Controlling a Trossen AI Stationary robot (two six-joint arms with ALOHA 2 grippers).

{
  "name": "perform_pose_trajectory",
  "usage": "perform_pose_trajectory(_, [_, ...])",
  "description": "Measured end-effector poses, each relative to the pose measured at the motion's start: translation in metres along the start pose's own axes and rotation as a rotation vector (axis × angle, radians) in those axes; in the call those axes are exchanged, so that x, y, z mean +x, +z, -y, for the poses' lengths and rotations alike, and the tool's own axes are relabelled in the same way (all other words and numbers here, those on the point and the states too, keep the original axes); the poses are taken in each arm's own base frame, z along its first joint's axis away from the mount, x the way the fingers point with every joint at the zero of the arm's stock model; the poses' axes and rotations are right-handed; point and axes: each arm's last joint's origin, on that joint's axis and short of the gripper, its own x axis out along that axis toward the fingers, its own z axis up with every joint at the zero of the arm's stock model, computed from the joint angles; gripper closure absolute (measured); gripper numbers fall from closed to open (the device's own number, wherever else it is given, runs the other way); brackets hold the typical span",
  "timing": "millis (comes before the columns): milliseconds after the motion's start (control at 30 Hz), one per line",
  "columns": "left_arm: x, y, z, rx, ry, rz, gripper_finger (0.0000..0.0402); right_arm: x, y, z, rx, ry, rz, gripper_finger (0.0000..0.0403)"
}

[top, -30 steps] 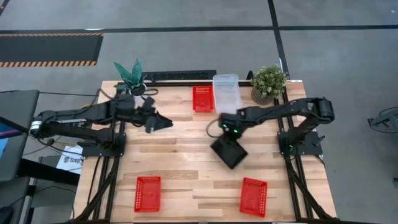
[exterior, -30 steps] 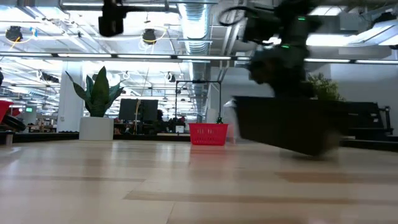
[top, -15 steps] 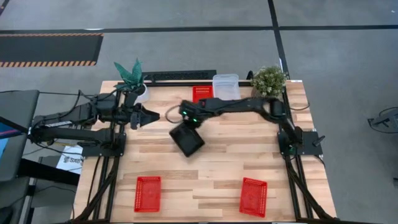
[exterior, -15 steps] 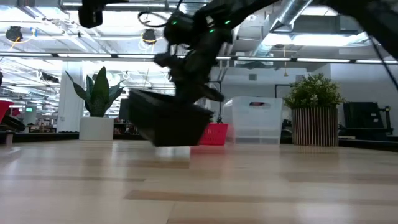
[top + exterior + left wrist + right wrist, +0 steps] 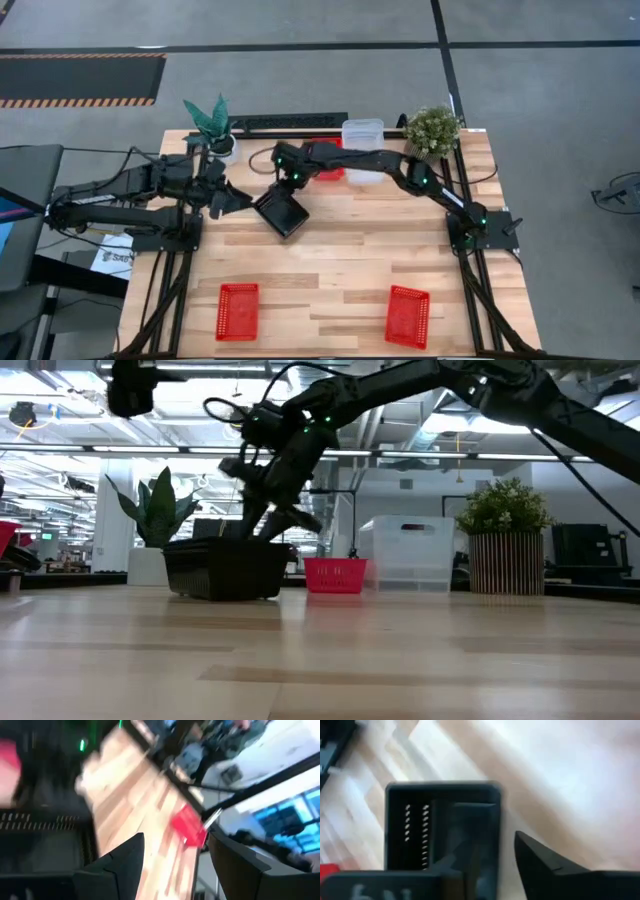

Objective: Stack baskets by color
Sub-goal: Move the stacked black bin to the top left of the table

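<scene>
Resting now on table [image 5: 340, 250]: blk basket [image 5: 281, 211]

Two dark jointed arms, black cables looped alongside, green indicator lights (near the wrists)

a black basket [image 5: 224, 569] sits flat on the wooden surface [image 5: 320, 660]. the right end effector [image 5: 268, 510] hangs just above its rim at 1 o'clock. well behind stand a red basket [image 5: 334, 575], a clear stack [image 5: 412, 553], a leafy plant [image 5: 157, 510] and a bushy potted plant [image 5: 505, 535].
</scene>
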Motion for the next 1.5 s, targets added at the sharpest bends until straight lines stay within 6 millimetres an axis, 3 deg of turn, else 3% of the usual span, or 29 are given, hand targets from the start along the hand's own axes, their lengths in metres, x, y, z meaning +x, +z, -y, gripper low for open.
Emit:
perform_pose_trajectory(133, [0.0,-0.011,-0.007,-0.027,0.099,-0.079,0.0197,-0.042,0.016,0.014,-0.018,-0.025,0.011,0.0224])
perform_pose_trajectory(233, [0.006,-0.021,-0.012,-0.046,0.222,-0.149,0.0212,-0.099,0.02,0.017,-0.075,-0.045,0.025,0.0213])
perform_pose_trajectory(333, [0.021,-0.031,-0.014,-0.02,0.325,-0.225,0.0237,-0.154,0.011,0.014,-0.137,-0.087,0.022,0.0217])
perform_pose_trajectory(600, [0.084,-0.061,-0.01,0.032,0.431,-0.404,0.0316,-0.292,-0.047,-0.012,-0.214,-0.097,0.103,0.0248])
perform_pose_trajectory(767, [0.117,-0.076,-0.014,0.029,0.439,-0.5,0.0382,-0.36,-0.095,-0.027,-0.219,-0.066,0.219,0.027])
perform_pose_trajectory(867, [0.131,-0.084,-0.019,0.012,0.445,-0.56,0.0396,-0.391,-0.12,-0.032,-0.223,-0.059,0.303,0.0281])
perform_pose_trajectory(1033, [0.15,-0.091,-0.036,0.066,0.553,-0.583,0.0401,-0.421,-0.147,-0.035,-0.196,-0.079,0.43,0.0293])
perform_pose_trajectory(1167, [0.167,-0.088,-0.055,0.117,0.658,-0.528,0.04,-0.428,-0.163,-0.039,-0.189,-0.074,0.43,0.0295])
perform_pose_trajectory(1367, [0.173,-0.065,-0.092,0.137,0.827,-0.479,0.0401,-0.409,-0.189,-0.058,-0.217,-0.056,0.299,0.0295])
perform_pose_trajectory(1500, [0.167,-0.041,-0.116,0.132,0.93,-0.421,0.0401,-0.382,-0.21,-0.076,-0.225,-0.067,0.195,0.0295])
